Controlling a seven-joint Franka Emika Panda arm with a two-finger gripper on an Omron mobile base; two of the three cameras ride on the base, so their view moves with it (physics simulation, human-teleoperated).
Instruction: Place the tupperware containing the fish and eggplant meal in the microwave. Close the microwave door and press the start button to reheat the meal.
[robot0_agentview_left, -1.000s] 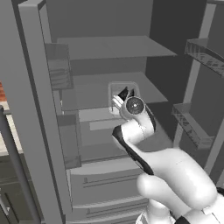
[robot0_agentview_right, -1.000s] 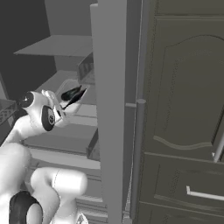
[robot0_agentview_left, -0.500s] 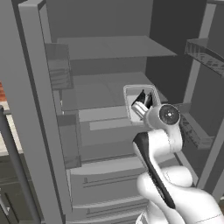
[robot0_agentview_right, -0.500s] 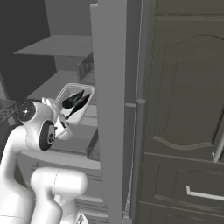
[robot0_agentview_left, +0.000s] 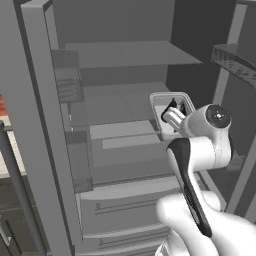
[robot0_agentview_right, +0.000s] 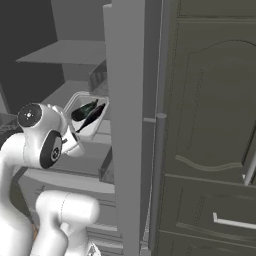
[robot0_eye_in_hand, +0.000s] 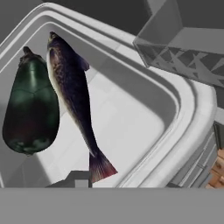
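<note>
- The pale grey, shallow rectangular tupperware (robot0_agentview_left: 170, 112) rides tilted at the end of the white arm, in front of the open fridge's (robot0_agentview_left: 125, 90) grey shelves; it is lifted clear of them.
- Compared with a second ago, the arm has swung toward the right of the left base view, carrying the container out from the middle of the fridge interior.
- The two-finger gripper (robot0_agentview_right: 75, 142) sits at the container's near rim, jaws narrowed on it; that the box travels with the hand suggests a firm pinch.
- Inside, a dark elongated fish (robot0_eye_in_hand: 76, 100) lies beside a blackish-green eggplant (robot0_eye_in_hand: 30, 109), both resting against the floor despite the tilt.
- The extraction step looks done; the carry to the microwave, the door closing and the start press remain.
</note>
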